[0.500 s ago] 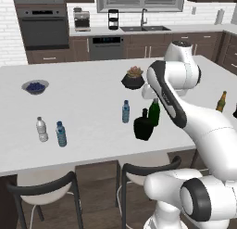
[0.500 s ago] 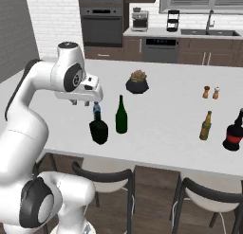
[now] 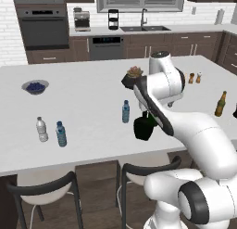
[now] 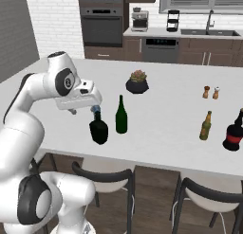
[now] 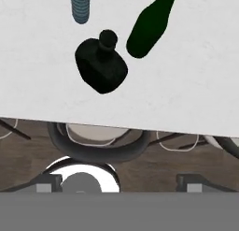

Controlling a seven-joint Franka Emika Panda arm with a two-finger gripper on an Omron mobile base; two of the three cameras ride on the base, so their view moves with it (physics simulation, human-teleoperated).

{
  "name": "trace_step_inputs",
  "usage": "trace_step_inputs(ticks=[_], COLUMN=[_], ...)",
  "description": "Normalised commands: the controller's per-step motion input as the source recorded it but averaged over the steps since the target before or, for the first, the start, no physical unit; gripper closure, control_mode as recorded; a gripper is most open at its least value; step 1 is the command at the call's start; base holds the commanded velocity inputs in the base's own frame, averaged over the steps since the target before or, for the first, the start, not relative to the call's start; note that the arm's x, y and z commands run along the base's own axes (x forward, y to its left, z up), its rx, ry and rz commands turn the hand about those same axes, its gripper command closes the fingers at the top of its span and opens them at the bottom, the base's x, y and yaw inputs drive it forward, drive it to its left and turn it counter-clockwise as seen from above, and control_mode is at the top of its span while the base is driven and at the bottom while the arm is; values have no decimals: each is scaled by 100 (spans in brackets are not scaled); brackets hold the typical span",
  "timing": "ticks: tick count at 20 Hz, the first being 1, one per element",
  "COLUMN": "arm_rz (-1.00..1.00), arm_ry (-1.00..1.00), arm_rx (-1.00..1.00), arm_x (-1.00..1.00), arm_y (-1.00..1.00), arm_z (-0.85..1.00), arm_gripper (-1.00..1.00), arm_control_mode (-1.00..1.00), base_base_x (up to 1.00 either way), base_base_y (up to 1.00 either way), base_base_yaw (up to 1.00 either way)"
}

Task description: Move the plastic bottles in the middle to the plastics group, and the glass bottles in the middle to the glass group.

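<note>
Arm point(image 3: 157, 98) hides green bottle point(image 4: 121, 115).

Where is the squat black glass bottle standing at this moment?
The squat black glass bottle stands near the front edge of the white counter, just left of the tall dark-green wine bottle in the right base view, under the robot's hand.

Blue water bottle point(image 3: 125, 111) mid-counter; black bottle point(image 3: 144, 127) at its 4 o'clock, clear of arm; two small bottles point(image 3: 51, 131) far off at 9 o'clock; amber bottle point(image 3: 221, 104) at 3.
</note>
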Motion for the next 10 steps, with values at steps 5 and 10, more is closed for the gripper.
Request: trace_step_inputs(ticks=[5, 10], arm_rz=[0, 0], arm_ry=[3, 3], arm_rx=[-6, 7], arm_x=[50, 58], arm_y=[0, -1], arm_z=[-26, -17], arm_gripper=[-100, -100], arm_control_mode=[-100, -100], base_base_x=[0, 0], base_base_y=[0, 0], base_base_yaw=[0, 0])
